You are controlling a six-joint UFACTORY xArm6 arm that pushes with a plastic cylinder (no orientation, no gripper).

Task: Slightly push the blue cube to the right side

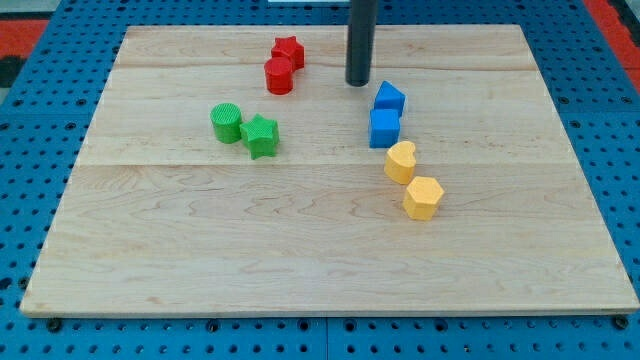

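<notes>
The blue cube [384,128] sits on the wooden board [200,250], right of centre. A second blue block [389,98], wedge-like, touches it just above. My tip [359,82] is the lower end of a dark rod coming down from the view's top. It rests on the board just left of the upper blue block and up-left of the blue cube, a small gap away from both.
A yellow heart-like block [400,162] lies just below the blue cube, and a yellow hexagonal block [423,197] below that. A red star [289,51] and red cylinder [279,76] sit upper centre. A green cylinder [227,123] and green star [261,136] sit at left.
</notes>
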